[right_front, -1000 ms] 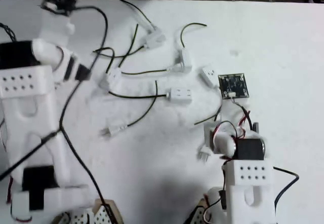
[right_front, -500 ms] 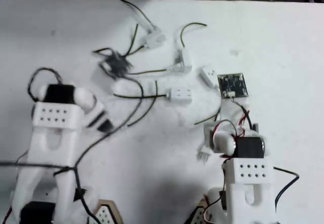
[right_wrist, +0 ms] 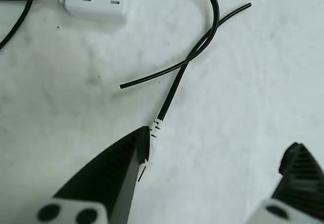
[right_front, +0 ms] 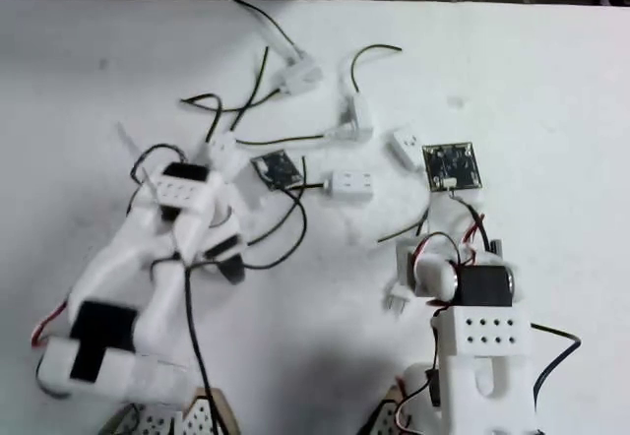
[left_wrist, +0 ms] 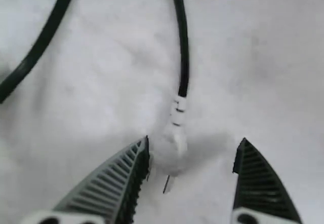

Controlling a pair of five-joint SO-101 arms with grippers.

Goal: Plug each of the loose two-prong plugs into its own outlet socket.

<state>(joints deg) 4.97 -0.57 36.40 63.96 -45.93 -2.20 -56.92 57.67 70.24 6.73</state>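
Over the white table (right_front: 551, 81) we go, and the landmark is the middle socket block (right_front: 350, 184), lying flat with its black cord (right_front: 310, 187) running off to its left. On the arm-base side of that block and off to its left, the left arm (right_front: 162, 248) is bent low over the table. Its wrist camera gives the close look: the left end effector (left_wrist: 195, 178) is spread wide, jaws well apart, with the first plug (left_wrist: 174, 142) lying on the table between them. That plug sits right against one ribbed finger (left_wrist: 124, 183) and well clear of the other. A metal prong (left_wrist: 167, 184) pokes toward the camera, and the black lead (left_wrist: 183, 46) trails away. On the base side of the block and off to its right, the right arm (right_front: 482, 341) sits low. The right end effector (right_wrist: 217, 168) gapes open too, gripping nothing. The second plug (right_wrist: 148, 150) lies at the edge of one dark finger (right_wrist: 111, 183), partly hidden behind it and far from the other; whether plug and finger touch, I cannot tell. Its thin lead (right_wrist: 172, 95) runs to a spot well to the right of the block, crossing a loose wire (right_wrist: 182, 62) on the way. A small socket (right_front: 407, 148) lies just right of the block. Two more sockets (right_front: 354, 118) (right_front: 297, 76) lie beyond it, away from the arms. Both plugs lie loose on the table, neither in a socket.
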